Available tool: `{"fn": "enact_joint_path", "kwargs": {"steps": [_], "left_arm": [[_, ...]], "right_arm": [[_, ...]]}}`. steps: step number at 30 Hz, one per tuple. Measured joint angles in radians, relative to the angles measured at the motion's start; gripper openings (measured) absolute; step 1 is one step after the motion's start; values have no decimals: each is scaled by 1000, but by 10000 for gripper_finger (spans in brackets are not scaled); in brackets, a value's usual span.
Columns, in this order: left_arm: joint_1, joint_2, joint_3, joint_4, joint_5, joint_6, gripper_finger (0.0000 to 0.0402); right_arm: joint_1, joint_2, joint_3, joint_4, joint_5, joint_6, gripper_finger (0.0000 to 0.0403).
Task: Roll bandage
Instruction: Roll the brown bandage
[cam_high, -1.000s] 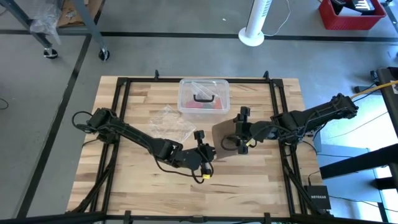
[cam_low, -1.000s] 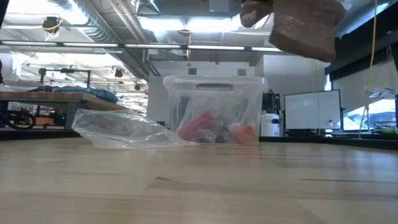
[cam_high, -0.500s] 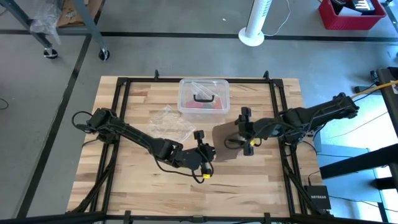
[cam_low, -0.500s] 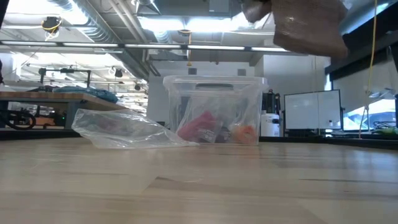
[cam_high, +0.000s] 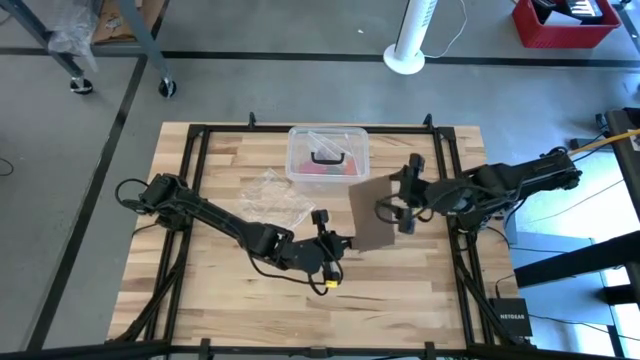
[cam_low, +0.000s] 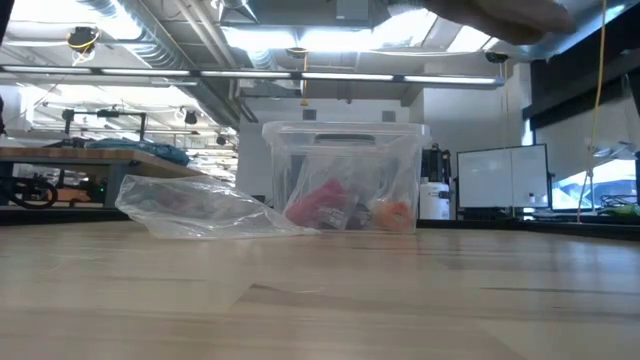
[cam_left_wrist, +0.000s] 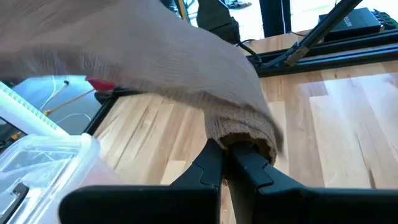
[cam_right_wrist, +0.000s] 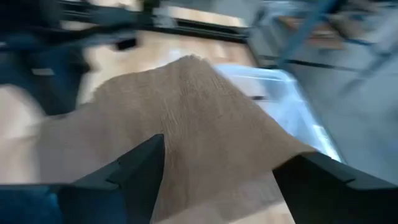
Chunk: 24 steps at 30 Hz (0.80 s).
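Bandage (cam_high: 370, 213) hanging in the air over the desk (cam_high: 220, 290) — soft, light, floppy stuff. Left gripper (cam_left_wrist: 229, 149) pinching one corner, right gripper (cam_high: 398, 207) spread wide beside it. Best grabbed at an edge — probably stretchy.

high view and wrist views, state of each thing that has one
bandage: unrolled, held above the table, one end pinched by the left gripper
left gripper: shut on bandage
right gripper: open, at the bandage
clear plastic box: lid on
plastic bag: crumpled, lying on table
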Motion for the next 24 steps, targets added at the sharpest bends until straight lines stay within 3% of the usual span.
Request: {"fn": "enact_joint_path", "kwargs": {"steps": [5,8,16,24], "left_arm": [[0,0,0,-1,2,-8,1],[2,0,0,-5,35,-22,1],[3,0,0,-6,47,-25,1],[3,0,0,-6,47,-19,1]], "right_arm": [[-4,1,-151,171,22,15,282],[-7,8,-203,140,-54,61,282],[-6,-6,-36,-160,-335,186,282],[-6,-44,15,-295,-348,215,282]]}}
